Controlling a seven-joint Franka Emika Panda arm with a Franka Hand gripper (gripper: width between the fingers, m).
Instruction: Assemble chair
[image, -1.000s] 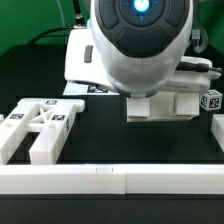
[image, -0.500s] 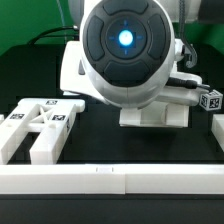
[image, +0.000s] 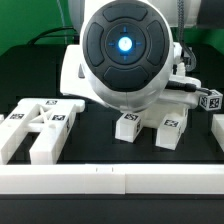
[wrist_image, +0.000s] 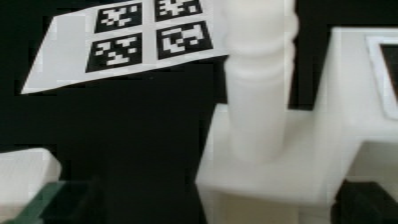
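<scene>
1. Hovering over the matte black table (image: 100, 150), my glossy white arm (image: 125, 50), with its dark round face and blue light, hides my pincer from the exterior view.
2. Beneath the arm, the chair part (image: 150, 125) stands on the table near the middle: white, blocky plastic with two squared ends toward the camera, each bearing a small black-and-white square tag.
3. Seen from the wrist, my pincer (wrist_image: 199, 208) is spread wide and grips nothing. Its dark fingertips (wrist_image: 57, 205) sit on either side of the chair part, and a black gap separates that finger from the plastic. I cannot tell whether the opposite finger touches.
4. From the wrist, the part reads as a slim, rounded post rising from a broader, smooth block.
5. At the exterior view's left, well apart, a slotted frame (image: 38, 128) of the same white plastic lies flat, tags facing up.
6. Thin and flat, the marker board (wrist_image: 134, 40) lies beside the post, showing four crisp square tags.
7. Across the front of the exterior view runs a long, straight white rail (image: 110, 180).
</scene>
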